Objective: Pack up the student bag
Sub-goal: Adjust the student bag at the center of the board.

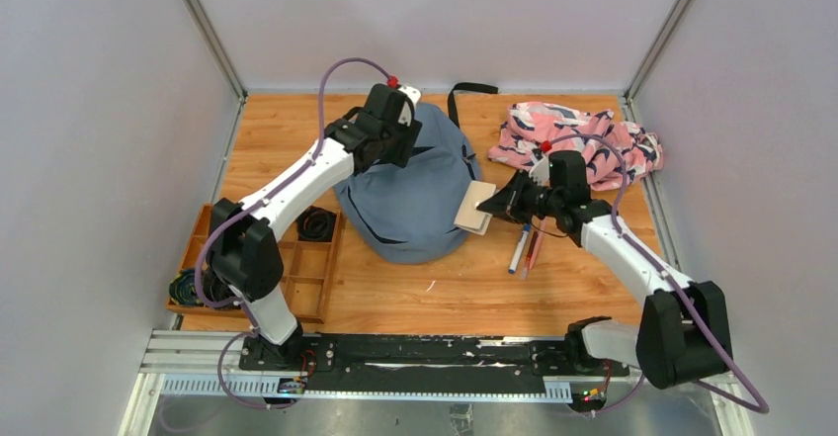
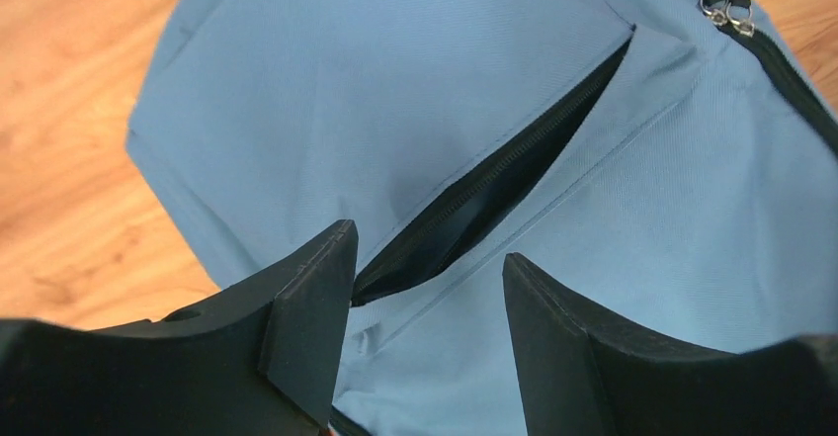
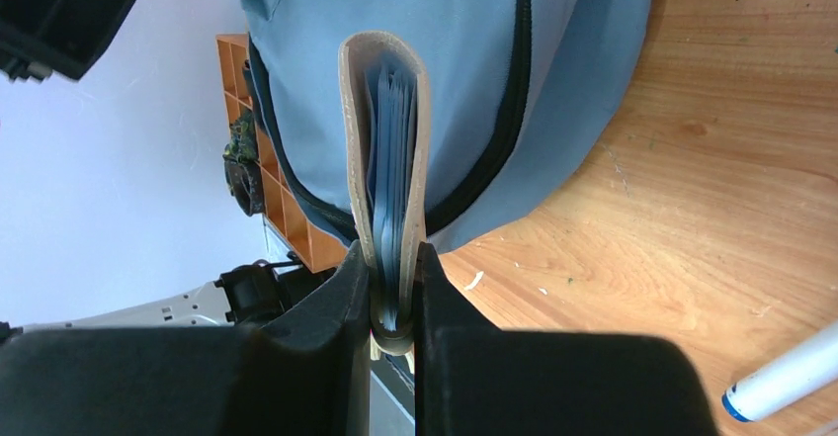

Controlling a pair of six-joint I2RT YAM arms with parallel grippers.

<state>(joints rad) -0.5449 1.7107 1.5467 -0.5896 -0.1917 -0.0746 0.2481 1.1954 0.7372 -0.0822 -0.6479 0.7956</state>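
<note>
The grey-blue student bag (image 1: 410,194) lies in the middle of the table. Its front pocket slit (image 2: 494,184) gapes open, dark inside. My left gripper (image 2: 430,332) is open and empty, right above the bag's fabric beside the slit's lower end; in the top view it (image 1: 395,149) is at the bag's upper left. My right gripper (image 3: 395,293) is shut on a beige-covered notebook (image 3: 387,149) with blue pages, held edge-on against the bag's right side (image 3: 445,50). The notebook (image 1: 475,208) also shows in the top view, in front of the right gripper (image 1: 501,206).
Pens and a marker (image 1: 520,248) lie on the table right of the bag; the marker tip shows in the right wrist view (image 3: 781,387). A pink-white-navy patterned cloth (image 1: 578,144) lies back right. An orange compartment tray (image 1: 296,268) with dark cables stands at left.
</note>
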